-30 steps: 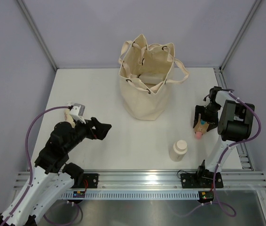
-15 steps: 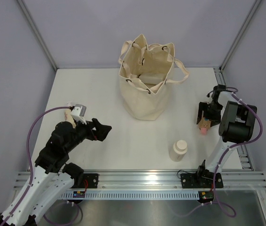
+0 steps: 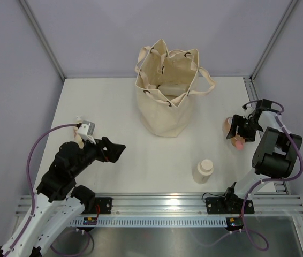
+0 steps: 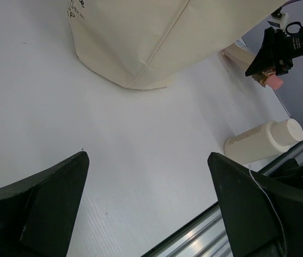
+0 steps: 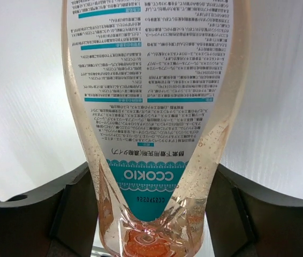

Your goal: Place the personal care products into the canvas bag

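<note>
- The clear tube with pink cap [image 3: 230,130] has been taken up by the right fingers [image 3: 240,128] within the last second. The fingers, which stood wider over it a moment ago, are now clamped on its sides near the cap end.
- The tube has been turned and carried a little toward the far right. In the left wrist view it appears tilted, cap end raised and tail end low, at or near the bench [image 3: 114,101].
- The grasp is therefore judged done, and the carry to the canvas bag [image 3: 165,115] is what remains for this item.
- A cream squat bottle [image 3: 203,170] is still left standing near the front edge, between the arms. At least one white product [image 3: 170,87] is seen inside the bag.
- The left fingers [image 3: 115,149] are held wide apart over bare bench and grip nothing; they have hardly shifted.
- The right arm is working close to the bench's right edge and the corner post, so little room is left on that side.
- Open bench lies between the tube and the bag. The rim is slumped, with a loop handle [image 3: 209,85] trailing toward the right arm, which could be snagged.
</note>
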